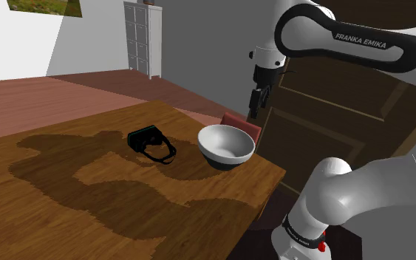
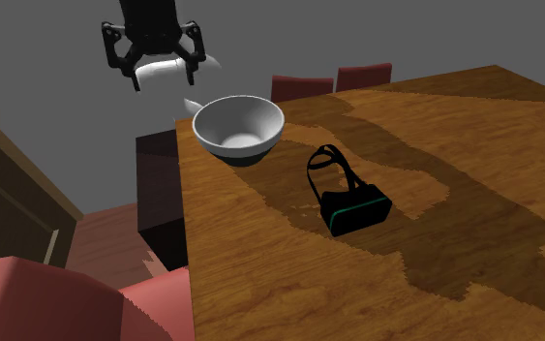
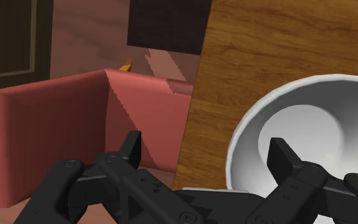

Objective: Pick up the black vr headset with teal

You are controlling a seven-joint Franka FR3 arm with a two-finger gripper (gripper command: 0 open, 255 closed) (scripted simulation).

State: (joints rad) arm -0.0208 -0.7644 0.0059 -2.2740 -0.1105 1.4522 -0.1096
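Observation:
The black VR headset (image 1: 151,142) with a teal edge (image 2: 352,199) lies on the wooden table (image 1: 88,214), its strap looped toward a white bowl (image 1: 227,145). My gripper (image 1: 256,102) hangs open high above the table's edge, beyond the bowl (image 2: 239,126) and well away from the headset. In the second exterior view the gripper (image 2: 163,81) hovers above and to the left of the bowl. In the wrist view the fingers (image 3: 131,147) stand wide apart around nothing, the gripper (image 3: 206,153) over the table edge (image 3: 199,95) with the bowl (image 3: 298,137) beside it.
Red chairs (image 2: 304,85) (image 2: 362,76) stand at the table's far side, and another (image 2: 67,300) near the second exterior view's lower left. A red chair (image 3: 75,127) sits below the gripper. A dark wooden door (image 1: 332,111) and a white drawer unit (image 1: 143,37) stand behind.

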